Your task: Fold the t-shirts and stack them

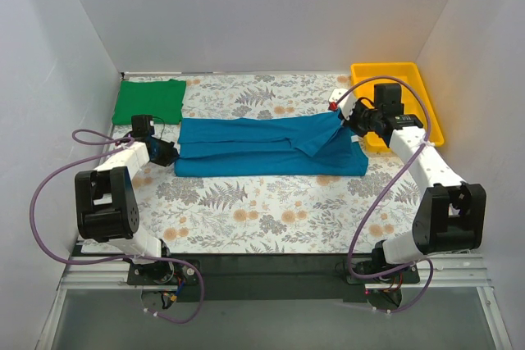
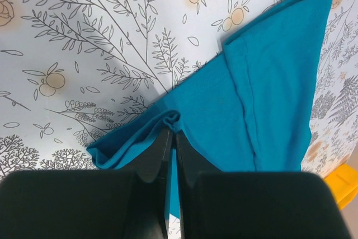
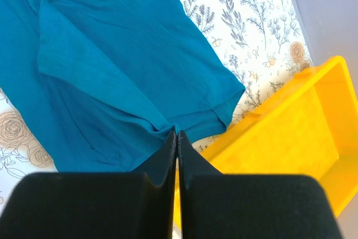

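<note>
Teal-blue t-shirt (image 1: 271, 149) lies stretched across mid-frame in the overhead view. The left gripper (image 1: 170, 153) is pinched tight on its left edge and the right gripper (image 1: 351, 123) is clamped on its raised right corner, likely to keep it taut for a fold. Green t-shirt (image 1: 149, 102) sits folded at upper left, clear of the work; yellow tray (image 1: 428, 112) at upper right crowds the right wrist.

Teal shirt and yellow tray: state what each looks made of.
The teal shirt looks like soft matte knit fabric, probably cotton: it creases, drapes and shows stitched hems. The yellow tray looks like rigid plastic, smooth with slight sheen: straight moulded walls, uniform colour.
</note>
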Robot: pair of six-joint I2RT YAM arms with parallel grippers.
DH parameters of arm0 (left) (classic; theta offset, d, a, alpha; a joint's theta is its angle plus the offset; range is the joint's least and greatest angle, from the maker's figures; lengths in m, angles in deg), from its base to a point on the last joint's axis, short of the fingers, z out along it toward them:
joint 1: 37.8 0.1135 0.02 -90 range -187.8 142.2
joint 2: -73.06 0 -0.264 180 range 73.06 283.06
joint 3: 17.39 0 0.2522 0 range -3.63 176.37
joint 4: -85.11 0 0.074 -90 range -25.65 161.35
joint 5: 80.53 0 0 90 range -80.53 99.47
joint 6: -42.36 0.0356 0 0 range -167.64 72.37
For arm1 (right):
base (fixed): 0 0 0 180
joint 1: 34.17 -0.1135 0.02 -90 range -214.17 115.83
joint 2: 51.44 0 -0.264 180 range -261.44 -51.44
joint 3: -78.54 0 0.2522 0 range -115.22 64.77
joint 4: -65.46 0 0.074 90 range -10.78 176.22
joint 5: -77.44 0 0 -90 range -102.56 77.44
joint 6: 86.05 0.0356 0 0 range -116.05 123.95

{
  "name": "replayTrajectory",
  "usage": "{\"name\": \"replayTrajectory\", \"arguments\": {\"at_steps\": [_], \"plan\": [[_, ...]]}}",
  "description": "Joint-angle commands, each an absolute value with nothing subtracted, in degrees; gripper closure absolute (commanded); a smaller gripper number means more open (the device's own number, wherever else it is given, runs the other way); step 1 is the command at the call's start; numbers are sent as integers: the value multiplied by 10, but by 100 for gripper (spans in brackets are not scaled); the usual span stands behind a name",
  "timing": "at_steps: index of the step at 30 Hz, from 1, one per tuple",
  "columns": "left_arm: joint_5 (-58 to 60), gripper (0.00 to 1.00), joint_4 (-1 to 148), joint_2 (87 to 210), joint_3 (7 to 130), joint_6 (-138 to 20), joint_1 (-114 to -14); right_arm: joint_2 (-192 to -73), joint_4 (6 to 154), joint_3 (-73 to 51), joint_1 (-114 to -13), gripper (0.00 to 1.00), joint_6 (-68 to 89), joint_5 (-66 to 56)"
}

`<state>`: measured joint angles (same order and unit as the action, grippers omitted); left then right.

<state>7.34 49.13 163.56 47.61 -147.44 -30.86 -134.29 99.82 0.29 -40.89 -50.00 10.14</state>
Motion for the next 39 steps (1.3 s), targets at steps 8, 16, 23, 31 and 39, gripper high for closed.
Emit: {"name": "replayTrajectory", "arguments": {"at_steps": [8, 16, 23, 31, 39], "plan": [[77, 100, 497, 1638, 494, -1466, -306, -1370, 978, -60, -406, 99, -475, 121], [75, 100, 498, 1646, 496, -1465, -306, -1391, 977, -84, -411, 99, -464, 119], [75, 100, 500, 1653, 496, -1462, -305, -1403, 977, -92, -417, 99, -463, 114], [77, 100, 500, 1660, 502, -1462, -306, -1420, 978, -107, -423, 99, -461, 106], [74, 100, 500, 1667, 509, -1460, -305, -1437, 976, -119, -429, 99, -452, 94]]}}
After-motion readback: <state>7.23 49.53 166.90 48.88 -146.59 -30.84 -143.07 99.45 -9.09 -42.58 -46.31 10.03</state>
